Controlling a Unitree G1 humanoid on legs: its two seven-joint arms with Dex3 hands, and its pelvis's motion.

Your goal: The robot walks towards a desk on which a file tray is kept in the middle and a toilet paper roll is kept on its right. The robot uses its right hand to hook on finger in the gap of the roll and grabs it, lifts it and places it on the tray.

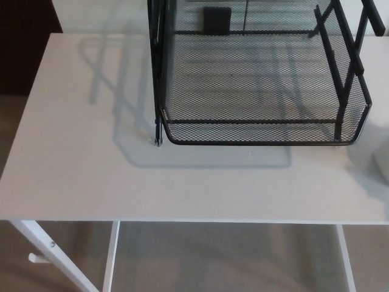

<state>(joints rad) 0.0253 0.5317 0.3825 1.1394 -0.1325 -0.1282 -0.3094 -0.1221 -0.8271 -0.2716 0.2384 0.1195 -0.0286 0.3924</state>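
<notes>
A black wire-mesh file tray (261, 142) stands on the white desk (85, 176), right of the middle and toward the back. Its lower shelf is bare, and upper tiers are cut off by the top of the head view. A pale rounded shape (378, 159) lies on the desk at the right picture edge, just right of the tray's front corner. It is mostly cut off and too faint to tell whether it is the toilet paper roll. Neither of my hands shows.
The desk's front edge runs across the picture low down, with white legs (51, 252) and beige carpet (225, 261) below it. A small black rectangle (217, 20) shows behind the tray's back. Something dark (24, 48) stands beyond the desk's far left corner.
</notes>
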